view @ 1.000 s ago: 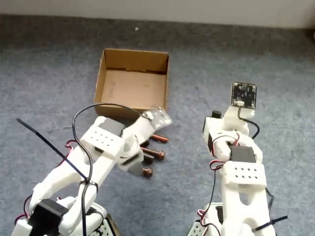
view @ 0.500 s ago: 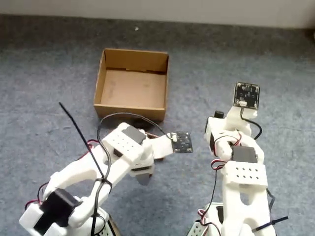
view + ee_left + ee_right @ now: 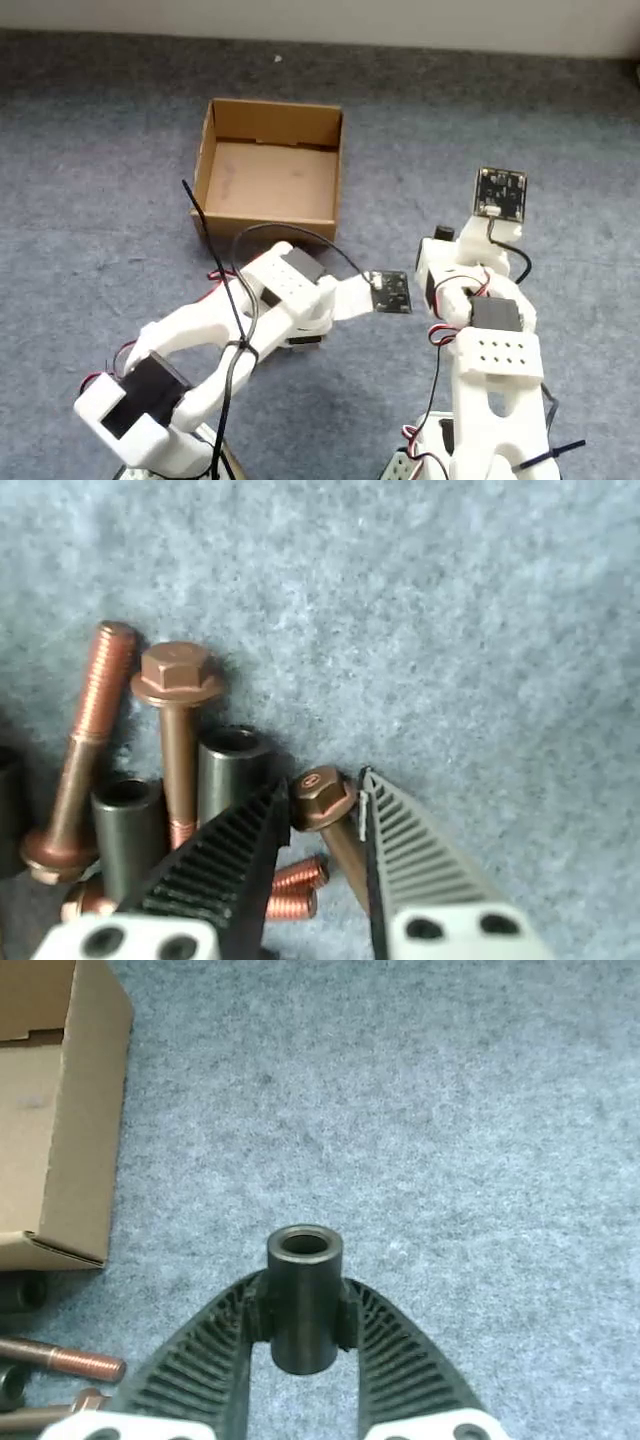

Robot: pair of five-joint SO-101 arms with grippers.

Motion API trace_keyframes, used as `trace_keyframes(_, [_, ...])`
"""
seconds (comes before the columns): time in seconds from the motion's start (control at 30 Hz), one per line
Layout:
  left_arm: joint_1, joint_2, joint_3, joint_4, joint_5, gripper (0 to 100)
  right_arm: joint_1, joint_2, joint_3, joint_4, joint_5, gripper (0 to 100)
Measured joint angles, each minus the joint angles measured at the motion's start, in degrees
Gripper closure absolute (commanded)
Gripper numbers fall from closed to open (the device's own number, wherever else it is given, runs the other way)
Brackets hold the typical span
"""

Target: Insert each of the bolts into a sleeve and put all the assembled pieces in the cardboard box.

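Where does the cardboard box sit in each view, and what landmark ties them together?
High view: the cardboard box stands open in the upper middle, on the carpet.
Right wrist view: its outer wall and corner, off to one side of the sleeve in the right gripper.
Left wrist view: the left gripper hangs over loose bolts and sleeves.
Shared landmark: those copper bolts, lying by the box's corner in the right wrist view.

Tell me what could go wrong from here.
1. The left tool straddles one bolt lying close beside a neighbouring sleeve; closing may catch or shove that sleeve too.
2. The bolt lies slanted across the tool, so it may twist when gripped and miss the bore of the held sleeve in the right tool.
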Motion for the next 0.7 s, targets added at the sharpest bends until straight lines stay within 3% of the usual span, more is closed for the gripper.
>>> trace_keyframes(0.37, [0.00, -4.57, 5.10, 2.73, -0.09, 94, 0.00, 0.00, 0.00, 0.00, 0.00, 99.4])
trace_keyframes(0.7, [-0.79, -25.41, 12.66, 2.99, 9.93, 98, 0.00, -0.18, 0.00, 0.00, 0.00, 99.4])
